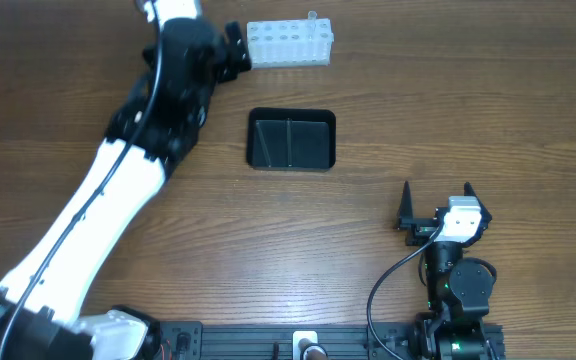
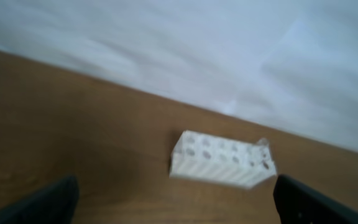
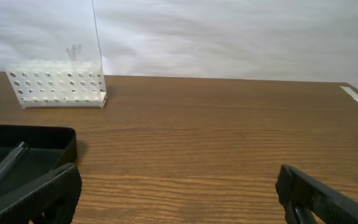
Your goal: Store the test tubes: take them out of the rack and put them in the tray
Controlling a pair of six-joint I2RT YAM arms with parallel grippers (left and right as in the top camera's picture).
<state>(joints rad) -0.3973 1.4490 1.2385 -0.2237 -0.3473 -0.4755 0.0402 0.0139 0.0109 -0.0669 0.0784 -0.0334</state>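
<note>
Wooden table point(image 1: 488, 110), white backdrop point(image 3: 229, 37)

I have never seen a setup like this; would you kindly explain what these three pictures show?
A left arm and a right arm stand at a table, each ending in a two-finger gripper. The top view looks down from above; the other two come from cameras on the wrists. On the table are a white rack with one tube standing in it and a black tray. The left gripper is beside the rack, the right gripper near its base. Both are open and hold nothing.
</note>
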